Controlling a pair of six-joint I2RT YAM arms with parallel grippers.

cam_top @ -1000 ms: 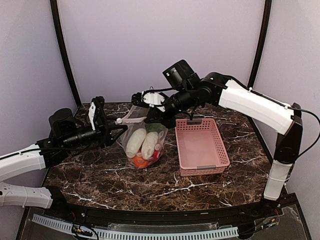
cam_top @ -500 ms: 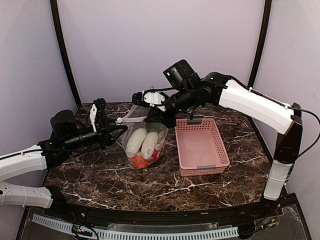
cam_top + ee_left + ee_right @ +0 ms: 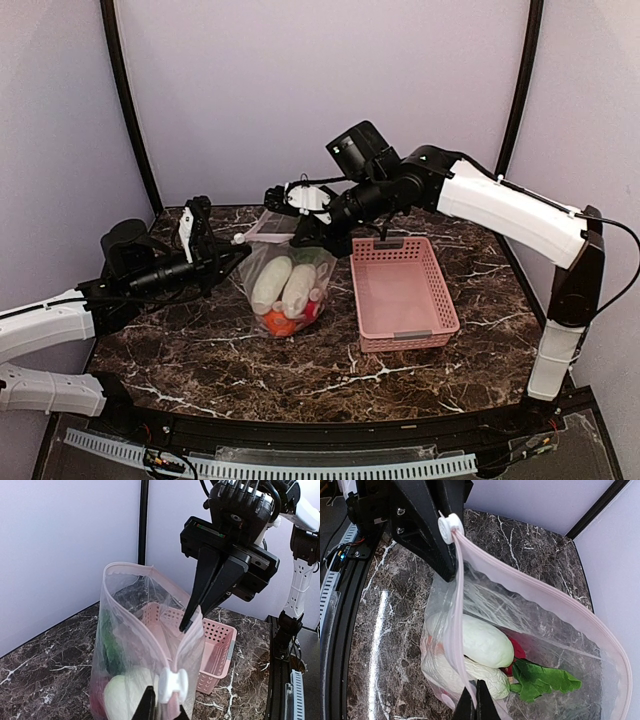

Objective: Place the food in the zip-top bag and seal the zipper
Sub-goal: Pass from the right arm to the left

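Slider (image 3: 172,682) pinched in left gripper (image 3: 163,709); zipper (image 3: 186,642) runs straight away to right gripper (image 3: 192,621), clamping bag's (image 3: 127,640) far rim.

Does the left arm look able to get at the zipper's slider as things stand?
Probably yes: the left gripper seems closed on the slider, while the right gripper pinches the rim of the zip-top bag farther along.

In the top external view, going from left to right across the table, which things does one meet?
left gripper → zip-top bag → pink basket
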